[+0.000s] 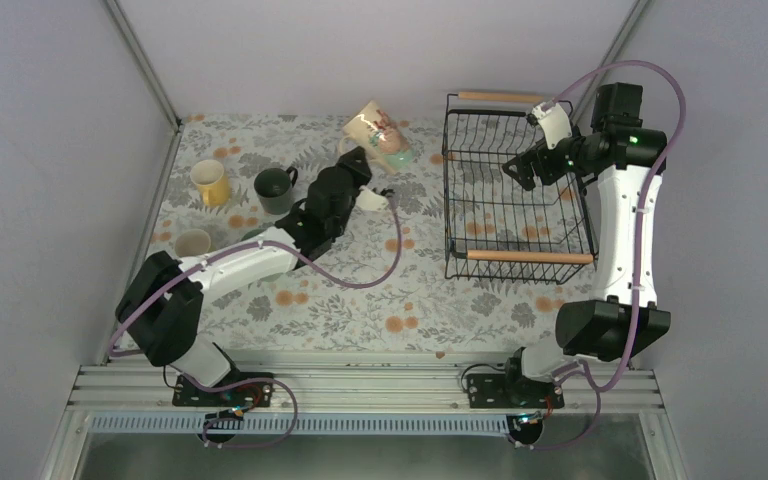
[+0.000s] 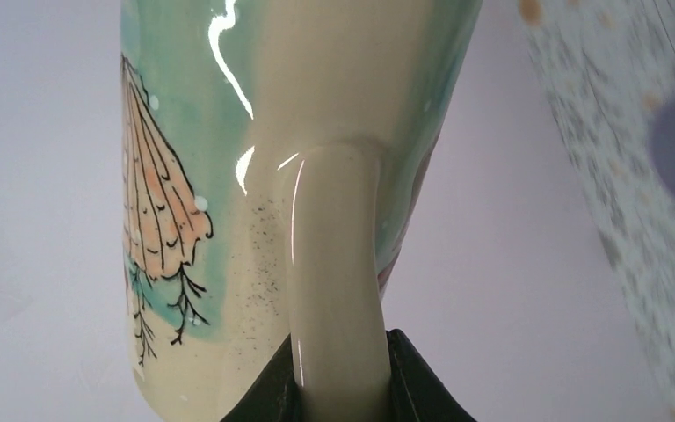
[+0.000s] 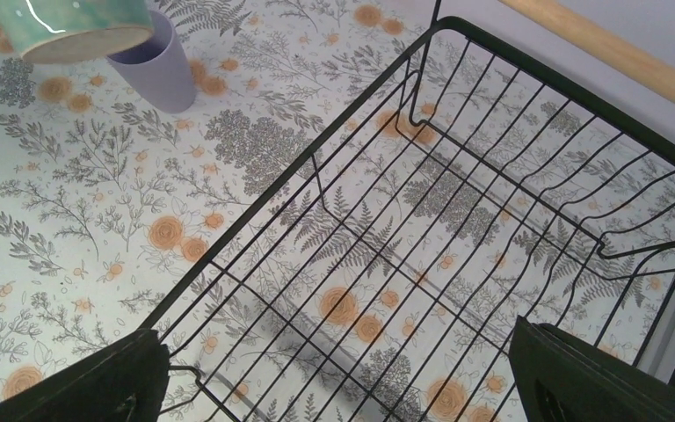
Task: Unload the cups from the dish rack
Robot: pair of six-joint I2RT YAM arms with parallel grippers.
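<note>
Cups stand on the worktop (image 1: 360, 300) well left of the left fingers (image 2: 268, 403): a yellow cup (image 1: 208, 182), a beige cup (image 1: 192, 242) and a dark green cup (image 1: 275, 190). The left fingers clamp the handle of a painted cup (image 2: 228, 176), which is tilted off the worktop. A lavender cup (image 3: 154, 57) stands on the worktop. Further right, the right fingers (image 3: 97, 387) hang spread wide above the wire floor of the rack (image 1: 520, 257).
</note>
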